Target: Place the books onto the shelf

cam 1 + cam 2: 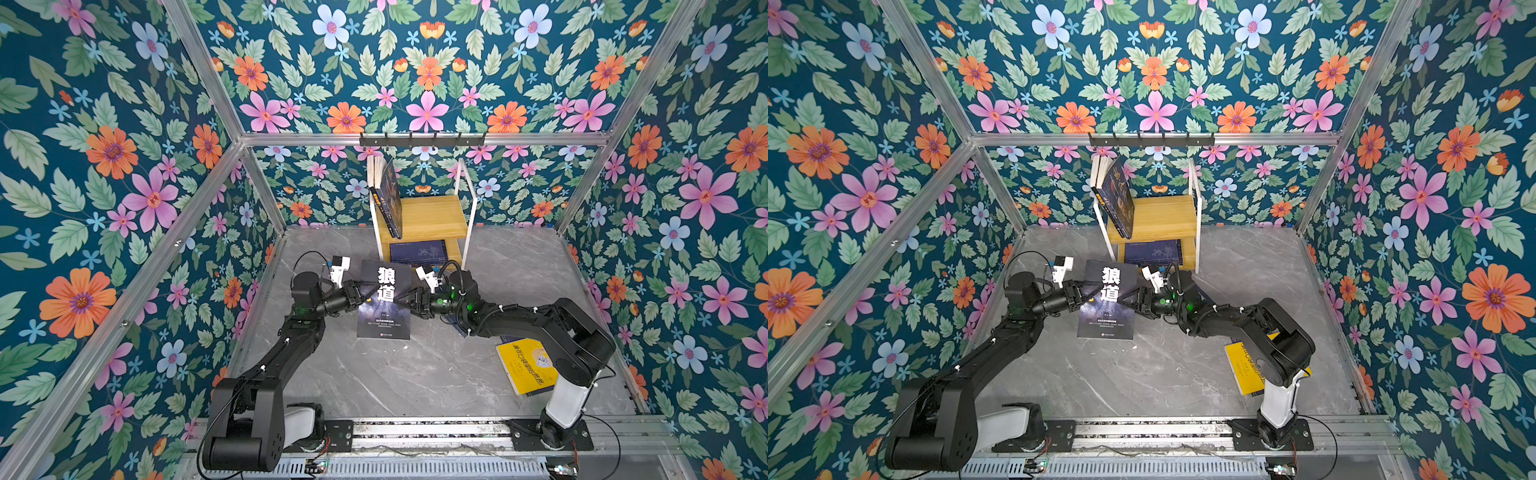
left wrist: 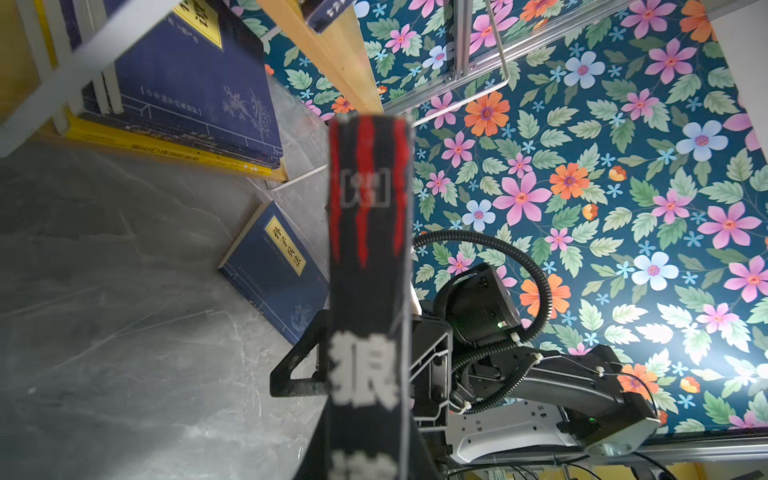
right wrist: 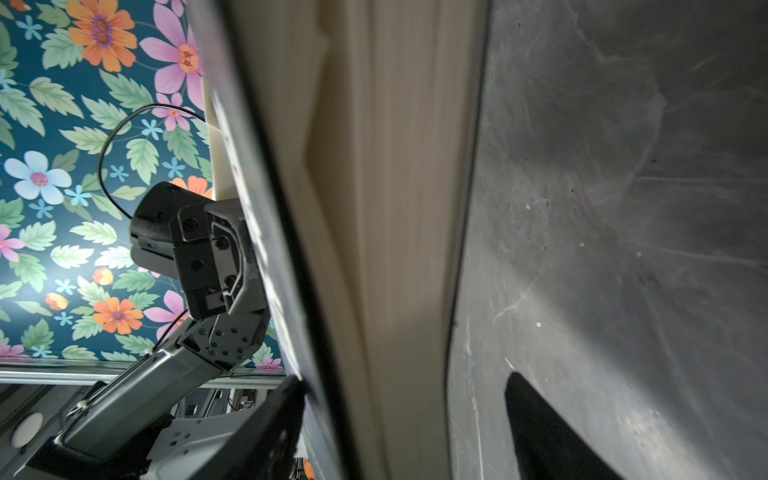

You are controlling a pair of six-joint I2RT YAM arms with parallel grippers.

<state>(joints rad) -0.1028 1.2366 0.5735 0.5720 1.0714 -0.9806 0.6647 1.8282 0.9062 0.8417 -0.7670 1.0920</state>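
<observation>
Black book (image 1: 384,322) between the tools, in front of the shelf (image 1: 432,216) — left tool (image 1: 360,293) clamped on its spine, right tool (image 1: 408,303) spread loose astride the pages. Mid-carry, likely; next: firm second grip, lift shelfward.

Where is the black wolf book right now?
In both top views the black wolf book is mid-table, just before the shelf, left tool gripping its spine, right tool at its page edge.

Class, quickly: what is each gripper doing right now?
Left gripper: closed, holding the black book by its spine.
Right gripper: open, jaws around the book's page edge.
</observation>
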